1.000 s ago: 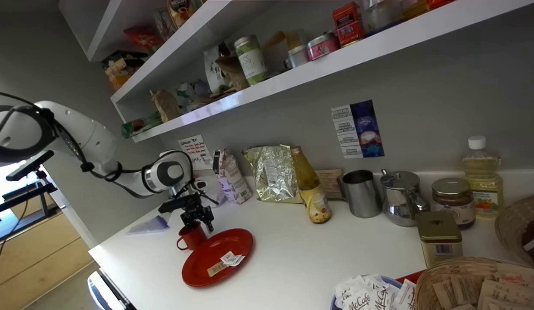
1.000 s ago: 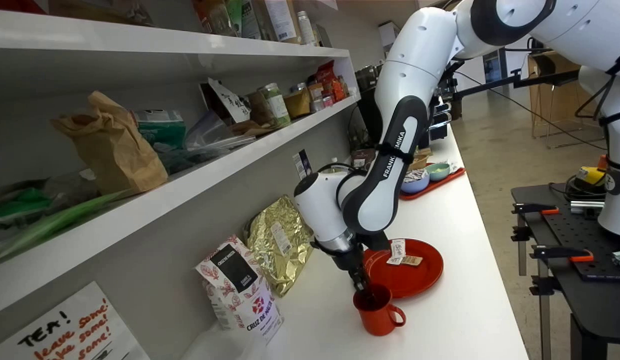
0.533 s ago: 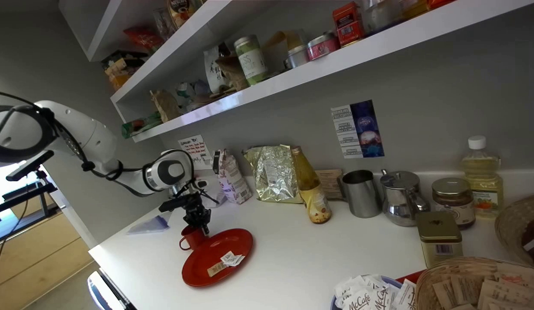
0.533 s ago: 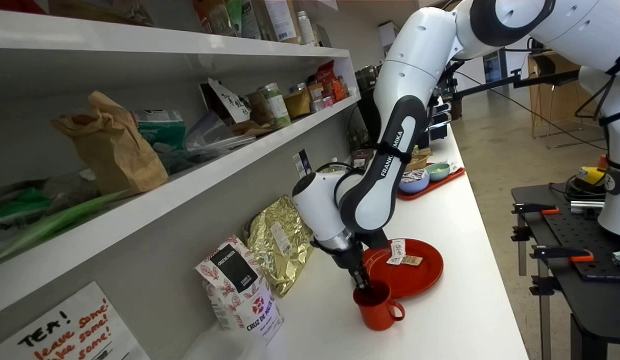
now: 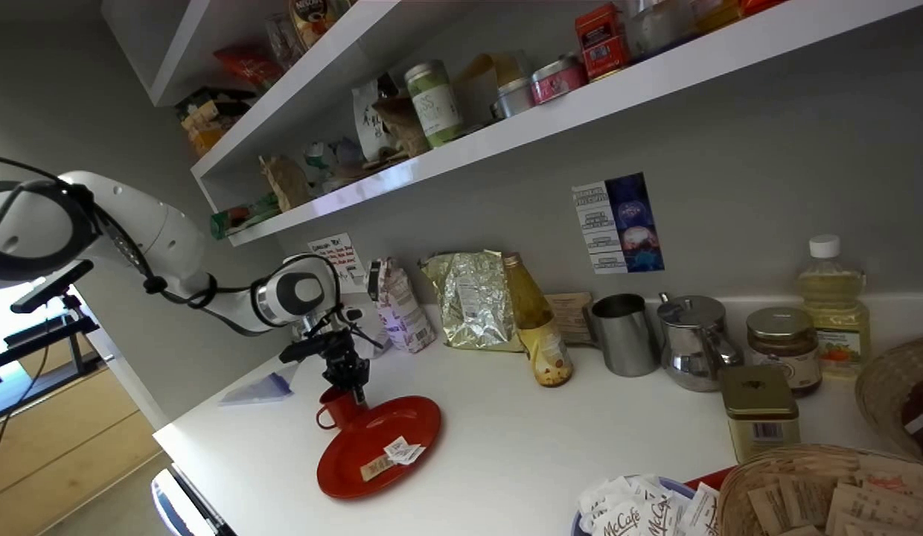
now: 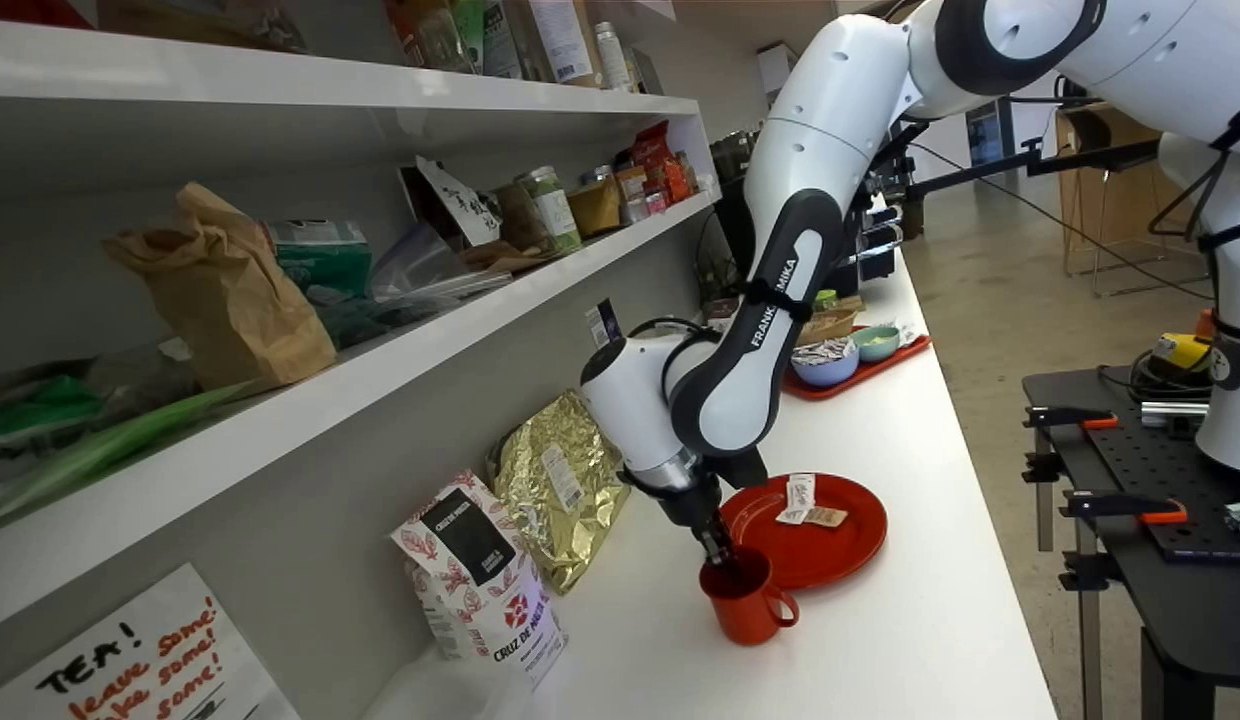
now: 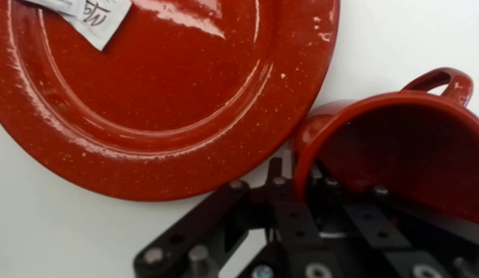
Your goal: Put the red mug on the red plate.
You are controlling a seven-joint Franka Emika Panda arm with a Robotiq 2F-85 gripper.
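Between the wall edge and open edge of the table (image 6: 910, 640), the mug (image 6: 752, 612) is pinched at its lip (image 7: 378, 101) by the claw (image 7: 297, 170), one finger (image 7: 280, 195) outside and one inside, likely so that it can be carried onto the plate (image 7: 166, 85) just beside it.

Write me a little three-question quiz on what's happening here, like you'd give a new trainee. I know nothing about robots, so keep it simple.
1. Multiple choice: where does the gripper hold the red mug? (a) by its handle (b) by its wall at the rim (c) under its base
2. Short answer: what lies on the red plate?
3. True or false: the mug is already sitting on the plate.

Key:
1. b; the wall is between the jaws.
2. White and tan packets.
3. False; it is beside the plate.
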